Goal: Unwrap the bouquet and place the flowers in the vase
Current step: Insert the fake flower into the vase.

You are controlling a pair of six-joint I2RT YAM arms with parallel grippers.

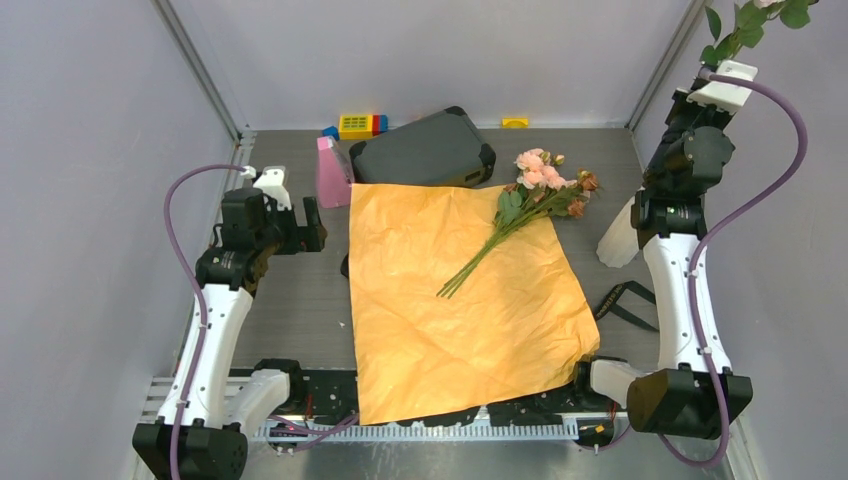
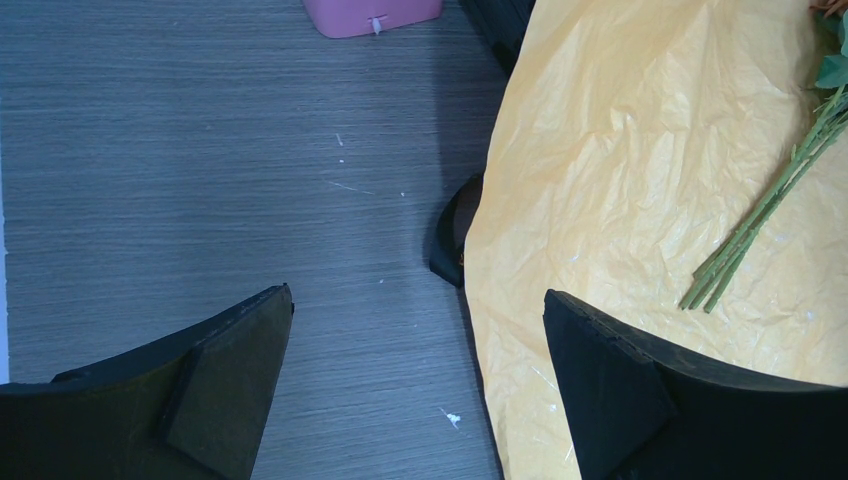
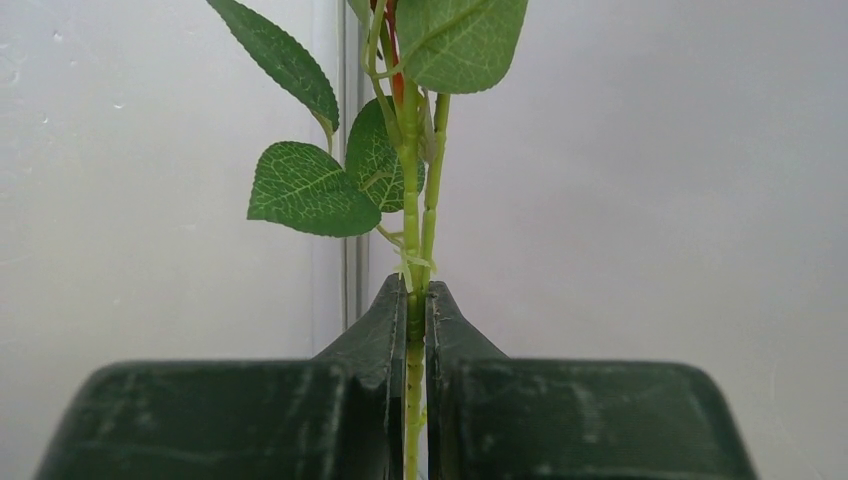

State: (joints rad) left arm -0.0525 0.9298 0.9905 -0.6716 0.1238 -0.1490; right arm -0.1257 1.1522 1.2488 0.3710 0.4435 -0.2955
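We keep our right gripper (image 3: 415,300) pinched shut on a leafy rose stem (image 3: 412,200), held high, presumably so it can go into the white vase (image 1: 620,238) beside that arm. The other flowers (image 1: 530,195) lie on the flattened orange paper (image 1: 460,300). Our left gripper (image 2: 418,310) hangs wide open and empty at the paper's edge.

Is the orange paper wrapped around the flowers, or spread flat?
Spread flat. The orange paper lies open on the table, with the flowers loose on top; the right gripper pinches a separate leafy stem.
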